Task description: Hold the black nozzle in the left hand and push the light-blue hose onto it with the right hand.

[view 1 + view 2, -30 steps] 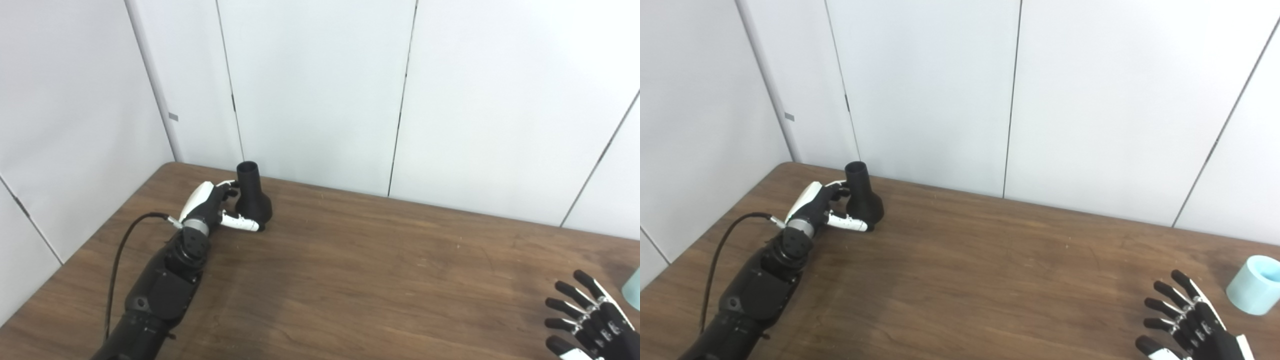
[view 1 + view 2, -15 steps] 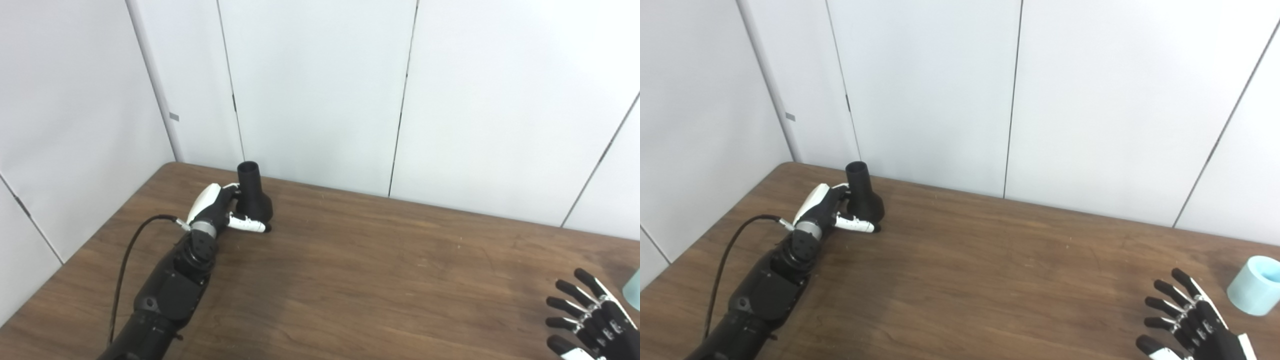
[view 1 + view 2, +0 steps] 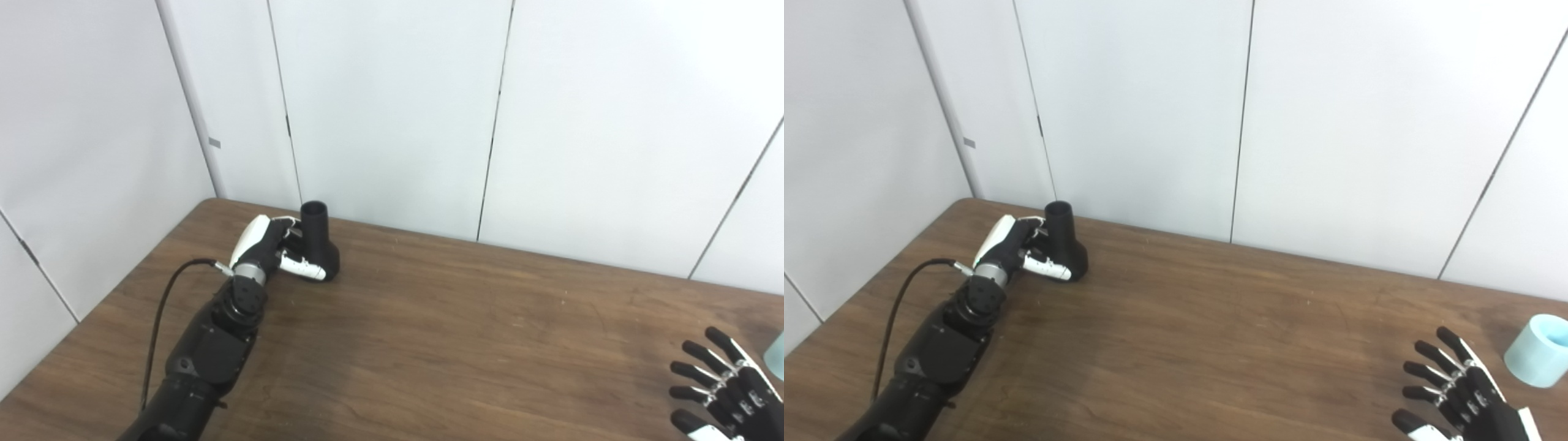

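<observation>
The nozzle [image 3: 1064,240] stood at the counter's [image 3: 1213,343] far left, neck up, the left robot hand [image 3: 1020,251] curled around its base; whether that grip was firm, I couldn't tell. It wanted a snug wrap low, leaving the neck free. The right robot hand [image 3: 1461,395] waited spread and empty, near the light blue hose.

Both head cameras look down and forward over the brown table [image 3: 429,343] toward the white panelled wall [image 3: 1151,110], from a moderate distance. They share nearly the whole tabletop and wall. The right eye view sits a little to the right, showing more of the table's right edge.
</observation>
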Controlling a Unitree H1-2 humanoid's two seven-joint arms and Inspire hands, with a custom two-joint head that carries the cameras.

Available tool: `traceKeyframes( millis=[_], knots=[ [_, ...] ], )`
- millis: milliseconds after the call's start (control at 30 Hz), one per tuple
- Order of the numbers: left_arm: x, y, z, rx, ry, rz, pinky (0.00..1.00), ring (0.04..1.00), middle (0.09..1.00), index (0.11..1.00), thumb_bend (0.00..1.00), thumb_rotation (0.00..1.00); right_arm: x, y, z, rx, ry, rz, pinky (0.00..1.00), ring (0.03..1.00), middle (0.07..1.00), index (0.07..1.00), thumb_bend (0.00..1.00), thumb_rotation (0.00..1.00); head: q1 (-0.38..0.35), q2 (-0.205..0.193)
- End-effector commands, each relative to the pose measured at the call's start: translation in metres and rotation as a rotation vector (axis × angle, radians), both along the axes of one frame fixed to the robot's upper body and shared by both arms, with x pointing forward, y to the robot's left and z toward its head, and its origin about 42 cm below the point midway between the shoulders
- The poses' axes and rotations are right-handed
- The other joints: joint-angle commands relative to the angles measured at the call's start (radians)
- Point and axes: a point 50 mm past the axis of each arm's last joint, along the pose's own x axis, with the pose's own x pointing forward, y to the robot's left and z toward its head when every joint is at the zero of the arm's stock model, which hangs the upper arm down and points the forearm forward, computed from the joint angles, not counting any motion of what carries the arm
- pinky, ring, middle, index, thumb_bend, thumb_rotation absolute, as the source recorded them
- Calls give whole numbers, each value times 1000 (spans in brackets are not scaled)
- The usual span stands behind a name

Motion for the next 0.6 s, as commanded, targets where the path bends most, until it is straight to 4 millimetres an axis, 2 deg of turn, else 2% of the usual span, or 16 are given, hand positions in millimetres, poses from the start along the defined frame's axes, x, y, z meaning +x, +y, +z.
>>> traceKeyframes(
  millis=[0,333,533,567],
  knots=[
    [6,-17,-4,-61,2,-67,406,441,439,521,526,2,3,-1,18,-5,-74,-5,610,742,827,905,758,231,2,2],
    [3,-17,-6,-80,-16,-96,434,445,437,517,522,0,4,0,19,-10,-75,-4,616,744,826,906,750,227,4,8],
    [-1,-21,-13,-57,1,-121,504,492,449,513,523,0,5,2,22,-12,-78,-1,616,743,826,907,743,228,-19,16],
    [-2,-24,-14,-48,4,-127,588,512,450,512,523,0,5,2,22,-12,-79,0,615,740,824,905,743,230,-19,16]
  ],
)
